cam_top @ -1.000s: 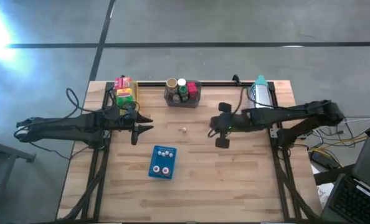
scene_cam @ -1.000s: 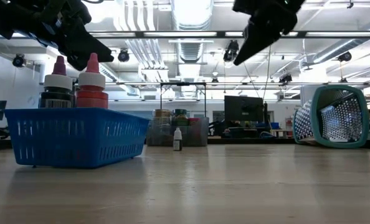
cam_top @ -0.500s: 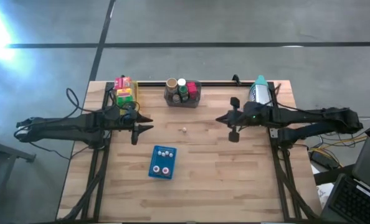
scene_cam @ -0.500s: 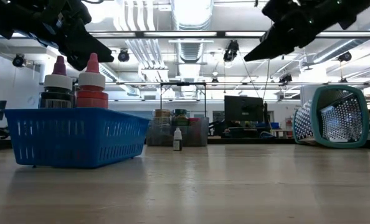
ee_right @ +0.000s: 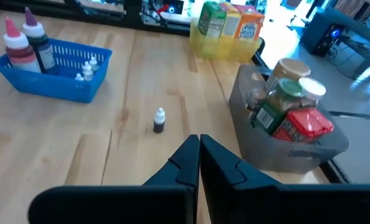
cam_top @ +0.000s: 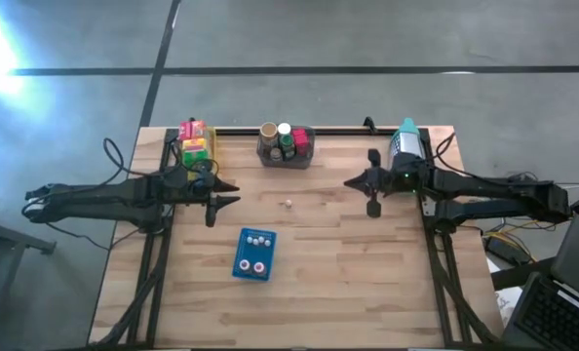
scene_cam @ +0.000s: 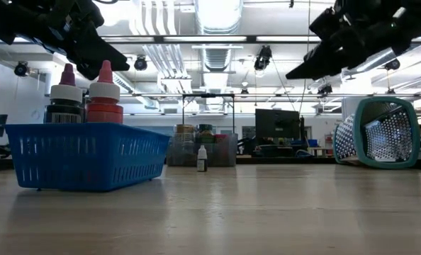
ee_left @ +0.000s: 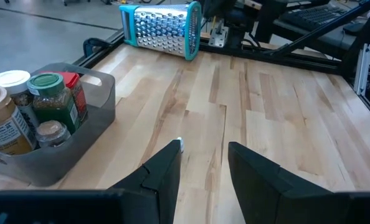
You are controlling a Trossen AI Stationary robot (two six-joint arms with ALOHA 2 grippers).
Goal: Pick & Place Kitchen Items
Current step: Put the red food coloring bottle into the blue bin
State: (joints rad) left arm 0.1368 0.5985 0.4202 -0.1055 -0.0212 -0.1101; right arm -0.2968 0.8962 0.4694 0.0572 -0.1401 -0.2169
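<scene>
A tiny white-capped dark bottle stands upright on the bare wood between both grippers, seen too in the right wrist view and in the low view. My left gripper hovers left of it, above the table, open with nothing between its fingers. My right gripper hangs right of the bottle, shut and empty, slanting slightly down. A blue tray holds a red bottle, a dark bottle and small white ones.
A grey bin of jars and cans stands at the far edge. A yellow bin of small boxes is at the far left. A teal-framed perforated metal holder lies at the far right. Bare wood lies around the tiny bottle.
My right gripper has drawn back toward the table's right edge and a little toward the far edge, away from the tiny bottle. It has tipped up from pointing steeply down to nearly level, staying shut. The bottle has stayed where it was.
</scene>
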